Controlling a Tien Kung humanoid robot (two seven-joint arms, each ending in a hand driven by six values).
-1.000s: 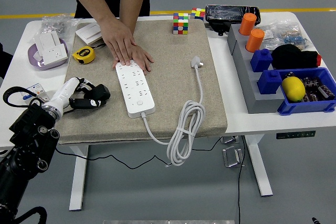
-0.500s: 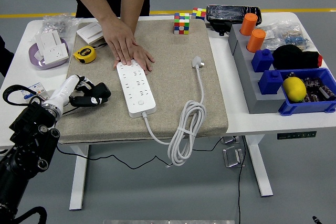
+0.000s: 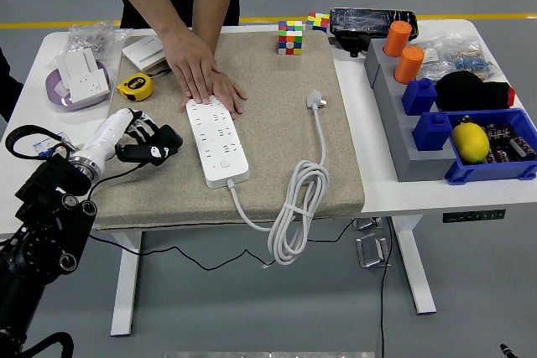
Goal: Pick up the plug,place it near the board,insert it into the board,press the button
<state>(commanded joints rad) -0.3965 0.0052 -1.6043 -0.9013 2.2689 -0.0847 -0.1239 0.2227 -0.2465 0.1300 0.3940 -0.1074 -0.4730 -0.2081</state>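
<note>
While a person's hand [image 3: 204, 75] pins the board [image 3: 216, 142] — left hand [image 3: 147, 142] closed around the plug, a short way left of the board.

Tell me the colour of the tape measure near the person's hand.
The tape measure is yellow with a black centre, seen in the head view.

I am working in what is looking like a robotics lab or test workshop: a white height-adjustable table [image 3: 419, 194] is standing on a grey floor [image 3: 470, 291] with a yellow line [image 3: 59, 24] running behind the table. Grey and blue plastic bins [image 3: 436, 136] are sitting at the table's right end.
</note>
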